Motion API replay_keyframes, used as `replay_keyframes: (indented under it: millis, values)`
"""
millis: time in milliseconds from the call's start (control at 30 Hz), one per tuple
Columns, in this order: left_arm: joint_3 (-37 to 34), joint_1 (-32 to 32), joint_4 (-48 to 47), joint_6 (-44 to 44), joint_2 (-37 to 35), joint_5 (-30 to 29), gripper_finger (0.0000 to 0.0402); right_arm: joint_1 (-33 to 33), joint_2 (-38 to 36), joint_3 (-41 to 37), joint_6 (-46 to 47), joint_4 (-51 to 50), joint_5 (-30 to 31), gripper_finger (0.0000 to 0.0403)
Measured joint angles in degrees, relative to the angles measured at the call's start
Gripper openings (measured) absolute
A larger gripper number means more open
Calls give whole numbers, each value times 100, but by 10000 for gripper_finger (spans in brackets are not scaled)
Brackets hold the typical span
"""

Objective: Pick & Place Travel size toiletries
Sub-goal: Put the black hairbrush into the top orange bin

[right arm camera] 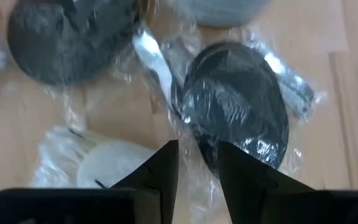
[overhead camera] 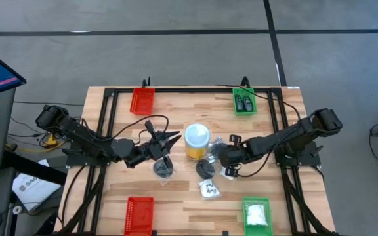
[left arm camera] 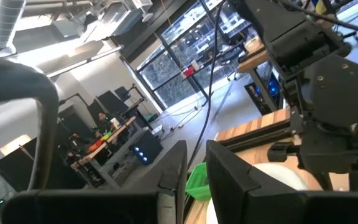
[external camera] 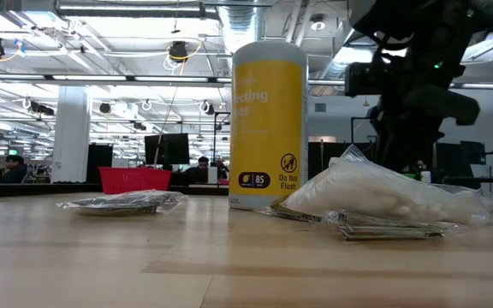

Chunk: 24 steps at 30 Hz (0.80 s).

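Two arms, one target: right gripper [right arm camera: 196, 163], fingers slightly spread & empty, hangs directly over black round packet [right arm camera: 235, 106]. Left gripper [overhead camera: 170, 139], fingers near-closed on nothing, sits farther off by yellow jar [overhead camera: 197, 140].

Yellow jar [overhead camera: 196, 145], red trays [overhead camera: 142, 101], green trays [overhead camera: 244, 101], blk discs [right arm camera: 235, 102]

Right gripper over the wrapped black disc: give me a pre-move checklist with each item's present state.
1. Right gripper lined up over the wrapped black disc: ok.
2. Its fingers stand slightly apart with nothing between them: ok.
3. Contact with the wrap: cannot tell.
4. Neighbouring white packet lies close beside the fingers and could be snagged: not ok.
5. Left gripper waits beside the yellow jar, apart from the disc: ok.
6. Green tray near the front edge holds white contents; spare room: cannot tell.
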Motion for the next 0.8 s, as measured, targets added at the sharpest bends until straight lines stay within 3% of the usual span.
replay_keyframes:
  millis: [233, 600, 700, 800]
  values:
    - [2, 1, -153, -142, 0, -68, 53, 10, 287, 1, -56, 153, 76, 102]
    - [0, 1, -282, -250, 0, -68, 53, 21, 810, 27, -51, 204, 893, 100]
    - [0, 1, -284, -250, 0, -66, 53, 21, 940, 38, 37, 183, 891, 77]
    - [1, 0, -295, -250, 0, -66, 53, 27, 1022, 79, 101, 159, 877, 22]
